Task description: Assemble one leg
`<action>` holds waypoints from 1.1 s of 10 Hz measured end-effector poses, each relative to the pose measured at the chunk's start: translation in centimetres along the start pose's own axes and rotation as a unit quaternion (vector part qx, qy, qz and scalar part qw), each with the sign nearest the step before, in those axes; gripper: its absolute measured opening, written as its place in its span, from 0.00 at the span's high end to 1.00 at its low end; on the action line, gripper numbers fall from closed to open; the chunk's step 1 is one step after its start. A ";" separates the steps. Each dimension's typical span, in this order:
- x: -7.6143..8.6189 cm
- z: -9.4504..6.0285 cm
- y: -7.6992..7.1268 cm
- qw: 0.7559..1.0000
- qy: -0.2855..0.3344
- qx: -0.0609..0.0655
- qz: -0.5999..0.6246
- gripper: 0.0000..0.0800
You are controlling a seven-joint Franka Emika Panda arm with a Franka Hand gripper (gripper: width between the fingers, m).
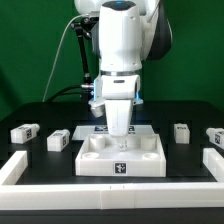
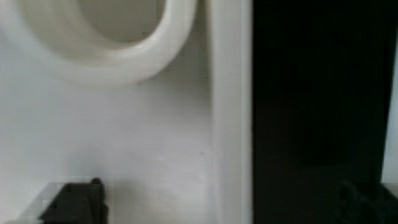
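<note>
The large white square tray-like piece (image 1: 120, 157) lies at the table's front middle, a tag on its front face. My gripper (image 1: 120, 137) points straight down onto its back part. In the wrist view the gripper (image 2: 228, 206) is open: one dark fingertip (image 2: 73, 204) is over the white piece (image 2: 107, 120), the other is barely visible against the black table. The piece's edge runs between them, and a round hole (image 2: 111, 25) shows in it. Four legs lie apart on the table: two at the exterior view's left (image 1: 25, 131) (image 1: 58, 139), two at its right (image 1: 181, 132) (image 1: 215, 136).
White rails (image 1: 22, 168) (image 1: 213, 165) border the table's front corners in the exterior view. The marker board (image 1: 92, 129) lies just behind the tray-like piece, partly hidden by the arm. A cable hangs behind the arm.
</note>
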State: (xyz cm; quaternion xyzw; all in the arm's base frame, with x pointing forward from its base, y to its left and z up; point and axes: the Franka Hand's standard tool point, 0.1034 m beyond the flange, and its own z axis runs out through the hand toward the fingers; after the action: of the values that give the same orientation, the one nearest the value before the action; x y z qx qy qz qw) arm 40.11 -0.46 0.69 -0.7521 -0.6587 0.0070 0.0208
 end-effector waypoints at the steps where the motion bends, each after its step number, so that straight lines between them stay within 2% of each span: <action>1: 0.0 0.0 0.0 1.000 0.000 0.000 0.000 0.19; 2: 0.0 0.0 0.1 1.000 0.000 -0.001 0.001 0.21; 3: 0.0 0.0 0.1 1.000 0.000 0.000 0.001 0.41; 4: 0.0 0.0 0.1 1.000 0.000 0.000 0.001 0.41; 5: 0.0 0.0 0.1 1.000 0.000 0.000 0.001 0.63; 6: 0.0 0.0 0.1 1.000 0.000 0.000 0.001 0.63; 7: 0.0 0.0 0.1 1.000 0.000 0.000 0.001 0.87; 8: 0.0 -0.1 0.2 1.000 0.000 -0.003 0.001 0.93; 11: 0.0 -0.1 0.2 1.000 0.000 -0.003 0.002 0.93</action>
State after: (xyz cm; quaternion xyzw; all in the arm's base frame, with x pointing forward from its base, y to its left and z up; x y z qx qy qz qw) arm 40.33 -0.47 0.75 -0.7532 -0.6575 0.0048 0.0188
